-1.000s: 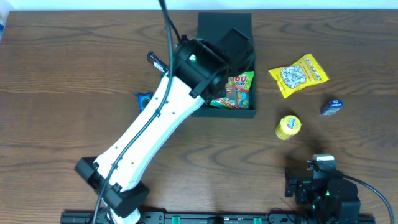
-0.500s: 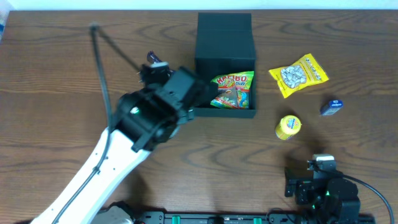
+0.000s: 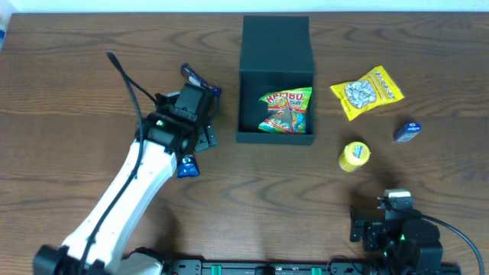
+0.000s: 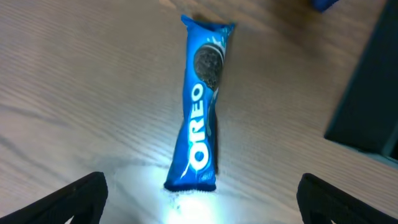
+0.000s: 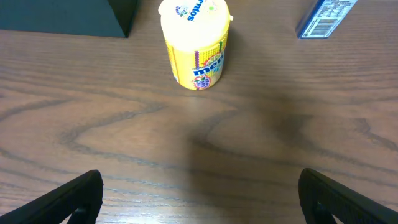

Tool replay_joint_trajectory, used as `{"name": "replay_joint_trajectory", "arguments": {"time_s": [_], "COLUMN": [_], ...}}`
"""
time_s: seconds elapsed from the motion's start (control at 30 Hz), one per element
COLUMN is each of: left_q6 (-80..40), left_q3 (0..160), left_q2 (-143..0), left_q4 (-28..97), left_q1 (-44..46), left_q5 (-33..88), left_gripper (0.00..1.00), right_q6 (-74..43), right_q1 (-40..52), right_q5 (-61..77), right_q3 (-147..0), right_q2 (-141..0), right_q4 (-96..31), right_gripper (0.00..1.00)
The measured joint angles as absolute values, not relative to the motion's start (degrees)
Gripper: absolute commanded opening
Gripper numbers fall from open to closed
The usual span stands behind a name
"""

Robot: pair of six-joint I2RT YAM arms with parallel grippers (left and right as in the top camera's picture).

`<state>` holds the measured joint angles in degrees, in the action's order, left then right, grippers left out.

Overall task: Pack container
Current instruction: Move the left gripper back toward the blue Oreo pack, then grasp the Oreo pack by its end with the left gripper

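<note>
The green box (image 3: 275, 138) sits open at the far middle of the worktop (image 3: 76, 61), its flap lid (image 3: 275, 42) on the far side and a bright sweet packet (image 3: 286, 111) lying inside. The left tool (image 4: 202, 200) hovers just left of the green box, its fingers (image 4: 81, 196) spread wide and holding nothing. A blue biscuit packet (image 4: 202, 106) lies lengthwise on the wood ahead of them. The right tool (image 5: 202, 200) is at the near right edge, also spread and empty, facing a yellow tub (image 5: 194, 40) and a small blue carton (image 5: 326, 15). A yellow snack bag (image 3: 367, 92) lies right of the green box, apart from it.
</note>
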<state>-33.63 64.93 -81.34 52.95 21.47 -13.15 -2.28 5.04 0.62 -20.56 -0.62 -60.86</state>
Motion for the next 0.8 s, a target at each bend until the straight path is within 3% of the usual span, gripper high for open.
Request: {"name": "replay_joint_trajectory", "arguments": {"time_s": [0.8], "left_q6": [-28.6], "left_q3": [64.2], "left_q2": [-101.0], "left_q4": [44.7], "left_q1": [16.5], "left_q5": [-9.3], "left_gripper": [0.95], "right_q6": [-2.3], "right_q1": [5.0], "right_q5": [0.6], "right_q3": [-20.6], "right_q2": [-0.6], "right_q4": [-60.8], "right_gripper": [0.99]}}
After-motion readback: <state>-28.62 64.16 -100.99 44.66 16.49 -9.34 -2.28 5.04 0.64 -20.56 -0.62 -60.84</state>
